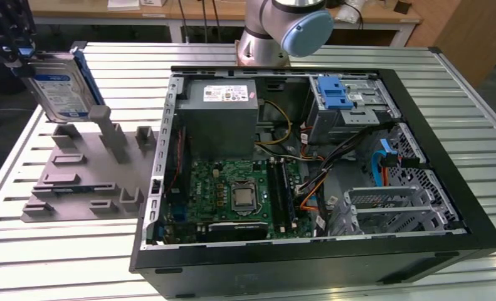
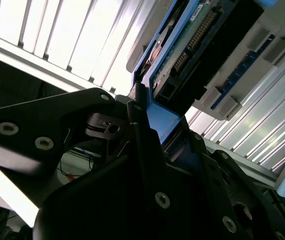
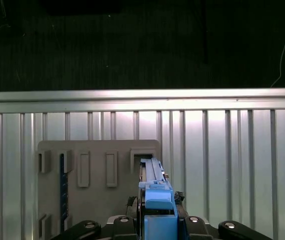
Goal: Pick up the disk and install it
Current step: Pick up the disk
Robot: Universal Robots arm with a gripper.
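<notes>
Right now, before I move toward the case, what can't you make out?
- Lower corner of the disk, exterior view: a post of the grey holder covers it, so clearance is unclear.
- Where the fingers meet the disk, second wrist view: their dark bulk covers it.
- Drive cage interior, exterior view: its own walls hide it.

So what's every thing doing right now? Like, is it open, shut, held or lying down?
Disk: held in the gripper, tilted, over the grey stand, not in the computer.
Gripper: shut on the disk's blue frame.
Grey stand: lying flat on the table, beside the computer.
Computer: lying on its side, open, its insides showing.
Chip on the green board: uncovered.
</notes>
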